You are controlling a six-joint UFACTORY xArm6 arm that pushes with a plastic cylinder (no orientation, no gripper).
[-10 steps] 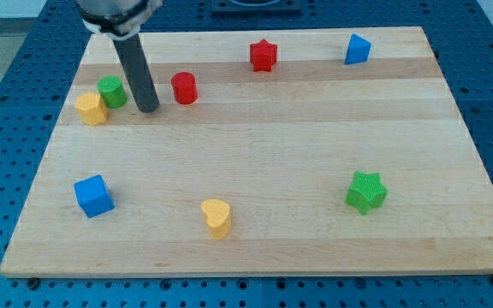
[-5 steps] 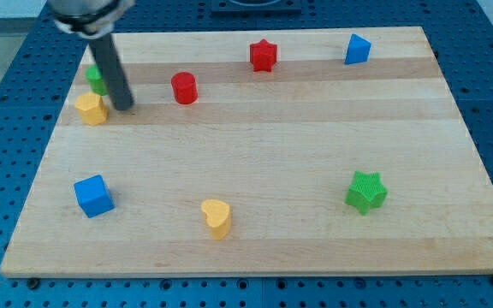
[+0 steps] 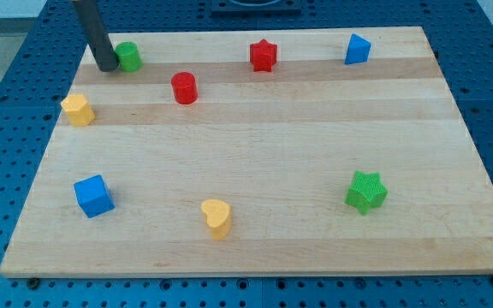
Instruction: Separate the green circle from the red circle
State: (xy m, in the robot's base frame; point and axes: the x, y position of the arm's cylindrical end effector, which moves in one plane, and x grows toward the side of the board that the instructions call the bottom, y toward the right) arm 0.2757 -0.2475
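The green circle (image 3: 128, 56) sits near the top left corner of the wooden board (image 3: 255, 205). The red circle (image 3: 184, 88) stands below it and to its right, well apart from it. My tip (image 3: 107, 68) rests just left of the green circle, touching or almost touching its left side. The dark rod rises from there out of the view's top.
A yellow block (image 3: 78, 110) lies at the left edge. A blue cube (image 3: 93, 195), a yellow heart (image 3: 216, 217) and a green star (image 3: 366, 191) sit toward the bottom. A red star (image 3: 264, 55) and a blue block (image 3: 358, 50) sit along the top.
My tip moved left and up. The green circle went up toward the top edge and slightly right, away from the yellow block. The yellow block shifted left. The red circle stayed.
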